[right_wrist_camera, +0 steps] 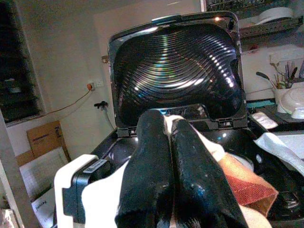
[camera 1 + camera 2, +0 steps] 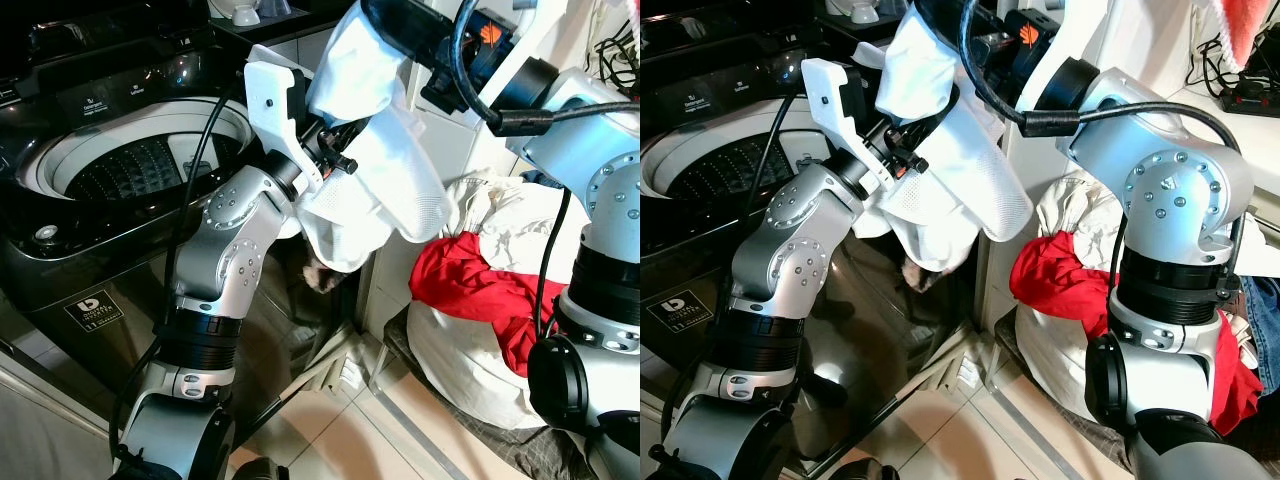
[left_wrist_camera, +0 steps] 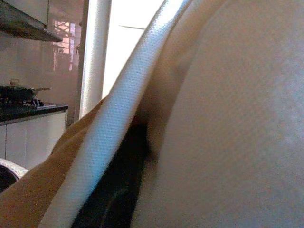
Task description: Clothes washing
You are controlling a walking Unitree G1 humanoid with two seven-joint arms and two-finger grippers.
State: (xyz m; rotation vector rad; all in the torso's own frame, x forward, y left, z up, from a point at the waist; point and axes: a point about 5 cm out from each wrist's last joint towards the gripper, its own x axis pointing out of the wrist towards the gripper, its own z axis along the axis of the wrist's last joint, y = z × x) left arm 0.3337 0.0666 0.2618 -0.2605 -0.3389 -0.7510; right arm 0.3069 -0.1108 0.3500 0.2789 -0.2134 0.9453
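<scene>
A white garment (image 2: 385, 150) with a mesh lining hangs in the air between my two grippers, just right of the black top-loading washing machine (image 2: 100, 270). The machine's round drum opening (image 2: 130, 165) is uncovered and its lid (image 1: 175, 66) stands up. My left gripper (image 2: 335, 160) is raised beside the machine's right edge and is shut on the garment's lower fold. Higher up, my right gripper (image 1: 168, 156) is shut on the garment's top, with white cloth pinched between its black fingers (image 1: 147, 171). Cloth covers the left wrist view.
A heap of laundry sits on the floor to the right: a white bundle (image 2: 500, 225) with a red cloth (image 2: 470, 280) draped over it. A white cabinet side (image 2: 450, 140) stands behind the garment. Tiled floor (image 2: 340, 440) lies in front.
</scene>
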